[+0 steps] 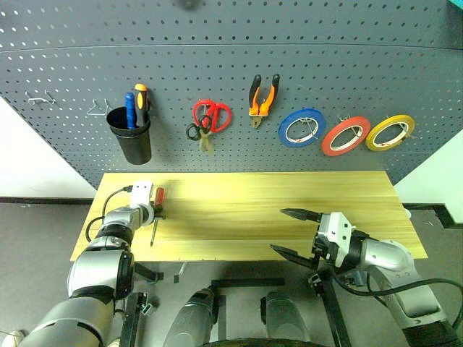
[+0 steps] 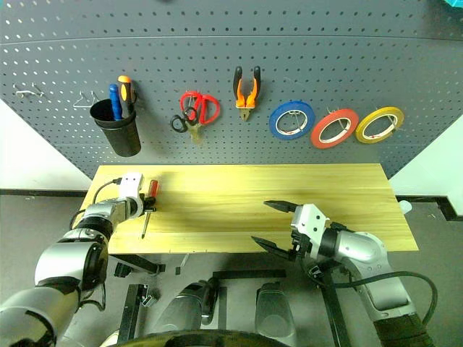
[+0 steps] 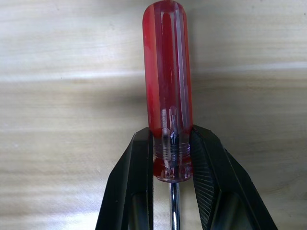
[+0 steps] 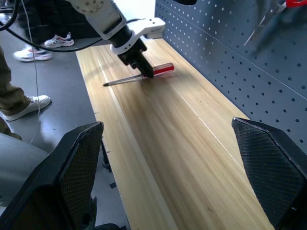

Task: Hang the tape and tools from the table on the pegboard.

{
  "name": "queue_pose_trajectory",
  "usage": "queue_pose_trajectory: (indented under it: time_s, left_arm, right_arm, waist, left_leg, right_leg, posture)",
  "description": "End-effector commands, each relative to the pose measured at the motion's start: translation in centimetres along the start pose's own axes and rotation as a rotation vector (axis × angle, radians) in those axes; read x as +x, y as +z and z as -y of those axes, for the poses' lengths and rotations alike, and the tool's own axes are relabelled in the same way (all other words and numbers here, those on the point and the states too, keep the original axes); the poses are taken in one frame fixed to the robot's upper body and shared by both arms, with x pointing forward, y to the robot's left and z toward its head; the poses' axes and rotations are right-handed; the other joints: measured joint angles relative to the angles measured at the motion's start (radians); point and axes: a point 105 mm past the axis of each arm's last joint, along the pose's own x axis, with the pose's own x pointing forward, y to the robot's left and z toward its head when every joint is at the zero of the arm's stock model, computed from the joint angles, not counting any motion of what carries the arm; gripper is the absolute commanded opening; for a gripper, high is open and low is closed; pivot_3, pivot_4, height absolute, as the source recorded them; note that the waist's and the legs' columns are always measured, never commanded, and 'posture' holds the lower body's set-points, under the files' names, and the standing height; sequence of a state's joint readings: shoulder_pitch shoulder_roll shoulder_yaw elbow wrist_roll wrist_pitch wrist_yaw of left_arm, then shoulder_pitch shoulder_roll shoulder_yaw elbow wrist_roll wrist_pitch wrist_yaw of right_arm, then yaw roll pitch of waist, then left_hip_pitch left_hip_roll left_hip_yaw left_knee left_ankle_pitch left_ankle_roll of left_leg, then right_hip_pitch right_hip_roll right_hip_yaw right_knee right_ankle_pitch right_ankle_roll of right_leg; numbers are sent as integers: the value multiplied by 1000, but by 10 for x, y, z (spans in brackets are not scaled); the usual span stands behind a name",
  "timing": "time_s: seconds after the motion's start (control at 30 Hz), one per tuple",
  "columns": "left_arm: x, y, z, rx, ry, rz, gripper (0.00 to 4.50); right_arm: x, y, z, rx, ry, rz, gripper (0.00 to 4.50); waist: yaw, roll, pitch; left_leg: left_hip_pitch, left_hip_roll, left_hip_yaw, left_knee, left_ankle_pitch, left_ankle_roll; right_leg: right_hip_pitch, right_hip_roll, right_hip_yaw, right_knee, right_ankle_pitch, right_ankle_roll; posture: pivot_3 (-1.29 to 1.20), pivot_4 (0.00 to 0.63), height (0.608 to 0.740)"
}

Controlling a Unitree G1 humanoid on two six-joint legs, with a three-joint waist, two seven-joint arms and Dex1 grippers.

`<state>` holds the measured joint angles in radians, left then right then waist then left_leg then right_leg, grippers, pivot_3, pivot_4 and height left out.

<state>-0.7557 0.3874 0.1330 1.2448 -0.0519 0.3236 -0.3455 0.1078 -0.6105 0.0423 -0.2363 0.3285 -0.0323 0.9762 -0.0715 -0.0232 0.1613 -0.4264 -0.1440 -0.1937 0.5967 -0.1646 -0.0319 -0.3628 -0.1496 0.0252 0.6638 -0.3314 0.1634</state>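
At nine o'clock on the light yellow wooden table [image 1: 239, 217], the left pincer [image 3: 172, 163] grips the slim red-handled screwdriver [image 3: 168, 91] near its shaft. The right pincer [image 1: 296, 233] waits wide apart. Next, probably: lift toward the dark grey pegboard [image 1: 231, 72] at twelve o'clock.

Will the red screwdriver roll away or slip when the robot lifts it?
The red screwdriver probably won't bend: its steel shaft looks stiff. The handle looks glossy and rounded, so it might slip or twist in the left gripper, which pinches only the handle's end by the shaft. Set loose on the table, it would likely roll.
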Motion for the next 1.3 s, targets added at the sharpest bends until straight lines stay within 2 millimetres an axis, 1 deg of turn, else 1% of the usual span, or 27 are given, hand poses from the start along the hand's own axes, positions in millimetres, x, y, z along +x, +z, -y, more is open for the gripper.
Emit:
queue_pose_trajectory:
  time_s: [0.03,0.1,0.2,0.23,0.3,0.37,0.43,0.47,0.5,0.57,0.6,0.67,0.73,0.8,0.83,0.87,0.93,1.0,1.03,1.07,1.13,1.23,1.3]
  left_arm:
    - [-2,5,-4,19,3,26,716]
    - [-4,7,-7,20,0,37,716]
    - [-11,10,-11,58,-49,79,716]
    - [-15,10,-12,67,-73,99,716]
    - [-30,11,-13,80,-133,156,716]
    - [-55,12,-8,96,-209,231,716]
    - [-87,14,-2,142,-275,334,716]
    - [-103,14,2,161,-308,391,716]
    - [-125,14,8,188,-351,463,716]
    - [-157,15,16,221,-409,564,716]
    - [-165,17,18,228,-425,598,716]
    - [-190,34,17,175,-444,730,716]
    - [-212,58,16,149,-449,883,716]
    - [-223,72,15,140,-442,967,716]
    - [-233,86,15,130,-442,1044,716]
    - [-239,96,14,120,-444,1096,716]
    - [-270,131,15,133,-441,1300,716]
    - [-291,156,14,156,-416,1444,716]
    - [-298,166,13,167,-393,1496,716]
    - [-301,177,11,169,-366,1539,716]
    - [-303,190,9,174,-340,1580,716]
    - [-295,212,10,245,-267,1619,716]
    - [-287,223,7,261,-217,1632,716]
  right_arm:
    - [0,13,4,-49,-5,30,4500]
    - [2,16,5,-52,1,38,4500]
    - [4,25,9,-69,13,67,4500]
    - [4,29,10,-71,17,80,4500]
    - [6,41,13,-66,29,118,4500]
    - [7,55,15,-63,52,167,4500]
    - [9,70,17,-60,75,218,4500]
    - [10,78,18,-65,81,245,4500]
    - [12,88,21,-73,84,282,4500]
    - [14,101,24,-91,83,331,4500]
    - [16,104,26,-97,81,344,4500]
    - [18,114,29,-98,84,386,4500]
    - [19,122,33,-87,86,419,4500]
    - [20,125,35,-82,87,430,4500]
    - [21,126,37,-81,87,435,4500]
    - [22,126,38,-80,87,438,4500]
    - [24,126,40,-79,87,441,4500]
    - [26,125,40,-77,87,445,4500]
    - [26,125,41,-75,86,448,4500]
    - [27,126,41,-73,84,456,4500]
    - [28,128,42,-69,80,469,4500]
    - [29,133,45,-63,68,499,4500]
    - [29,135,46,-61,61,508,4500]
  waist:
    - [0,0,1]
    - [0,0,1]
    - [-3,0,1]
    - [-4,0,1]
    - [-9,1,1]
    - [-16,1,2]
    - [-20,2,2]
    - [-19,2,2]
    - [-18,2,2]
    - [-10,3,1]
    - [-1,4,1]
    - [20,6,0]
    - [38,7,0]
    - [57,7,-1]
    - [61,8,-2]
    - [63,8,-2]
    - [64,7,-2]
    - [61,5,-4]
    - [59,5,-5]
    - [57,5,-6]
    - [49,6,-8]
    - [47,6,-9]
    - [51,4,-11]
  left_leg:
    - [0,0,0,0,0,0]
    - [0,0,0,0,0,0]
    - [0,0,0,0,0,0]
    - [0,0,0,-1,0,0]
    - [0,1,1,-2,0,0]
    - [-1,1,1,-3,0,0]
    - [-2,2,1,-4,0,0]
    - [-3,2,1,-4,0,0]
    - [-3,2,1,-4,0,0]
    - [-3,3,1,-4,-1,-1]
    - [-2,3,1,-4,-1,-2]
    - [-2,4,2,-4,-2,-3]
    - [-2,5,2,-4,-2,-3]
    - [-2,5,2,-4,-2,-3]
    - [-2,5,3,-3,-2,-3]
    - [-2,4,3,-3,-2,-3]
    - [-2,4,3,-3,-1,-2]
    - [-3,4,2,-3,0,-1]
    - [-3,4,3,-3,0,-1]
    - [-3,4,3,-3,0,-1]
    - [-2,4,4,-3,0,0]
    - [-1,4,5,-4,1,0]
    - [-1,4,5,-3,1,-1]
  right_leg:
    - [0,0,0,0,0,0]
    - [0,0,0,0,0,0]
    - [0,0,0,0,0,0]
    - [-1,0,0,0,0,0]
    - [-2,0,1,0,0,0]
    - [-4,0,1,0,0,0]
    - [-5,0,2,-1,0,-1]
    - [-6,0,2,-1,0,-1]
    - [-6,0,2,-1,0,-2]
    - [-6,0,2,-1,1,-3]
    - [-5,0,2,-1,-1,-6]
    - [-5,0,2,-1,-2,-8]
    - [-5,0,1,-1,-3,-10]
    - [-4,0,1,-1,-3,-10]
    - [-4,0,1,-2,-3,-10]
    - [-4,0,1,-2,-3,-10]
    - [-4,0,1,-3,-3,-9]
    - [-4,1,0,-3,-1,-6]
    - [-4,1,0,-3,-1,-5]
    - [-4,1,0,-3,0,-4]
    - [-4,1,0,-3,0,-3]
    - [-3,1,0,-2,0,-3]
    - [-3,2,0,-1,0,-3]
  posture:
    - [-169,181,740]
    - [-169,178,740]
    - [-169,173,740]
    - [-165,170,740]
    - [-154,163,740]
    - [-145,159,740]
    - [-131,151,740]
    - [-127,148,740]
    - [-111,140,740]
    - [-103,135,740]
    - [-89,125,740]
    - [-78,117,740]
    - [-65,107,740]
    - [-60,103,740]
    - [-54,94,740]
    - [-51,88,740]
    - [-49,80,740]
    - [-45,73,740]
    - [-45,70,740]
    - [-42,68,740]
    - [-42,67,740]
    - [-52,55,740]
    - [-60,50,740]
